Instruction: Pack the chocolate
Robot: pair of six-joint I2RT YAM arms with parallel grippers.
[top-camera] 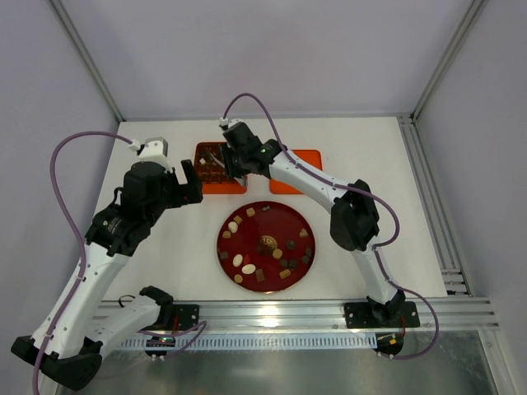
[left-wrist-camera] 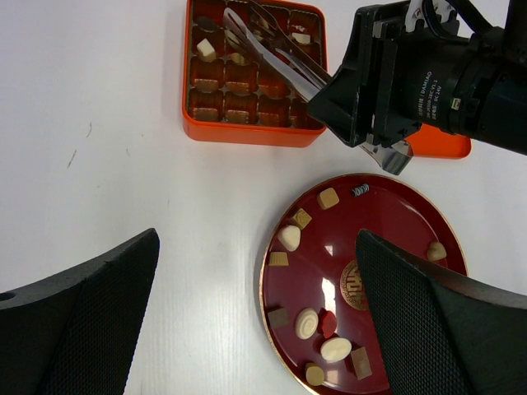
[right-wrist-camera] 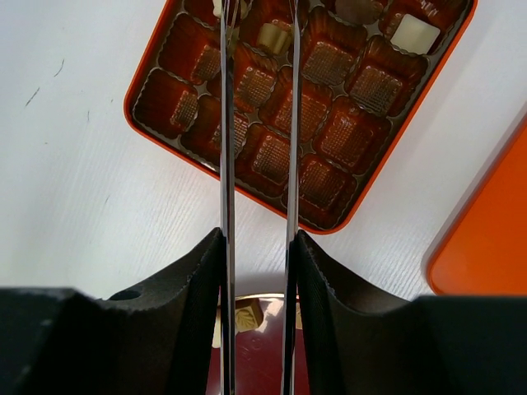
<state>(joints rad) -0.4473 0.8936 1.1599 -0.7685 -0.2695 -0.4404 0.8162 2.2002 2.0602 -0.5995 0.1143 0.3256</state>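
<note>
Most chocolates (top-camera: pixel 248 269) lie on the plate (top-camera: pixel 263 220), behind and below the right gripper (right-wrist-camera: pixel 257 247). It clamps tongs (right-wrist-camera: pixel 226 123) whose long blades point ahead over the box (right-wrist-camera: pixel 321 181), where a few pieces sit. The next pick likely means swinging back. The left gripper (left-wrist-camera: pixel 257 247) hangs wide open beside the plate.

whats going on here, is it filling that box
The right gripper is clamped on long metal tongs, whose tips reach over the square orange box of cups. A few cream and tan chocolate pieces already sit in it; most cups are empty. Many more lie on the round red plate. The left gripper hangs open above the white table, holding nothing.
</note>
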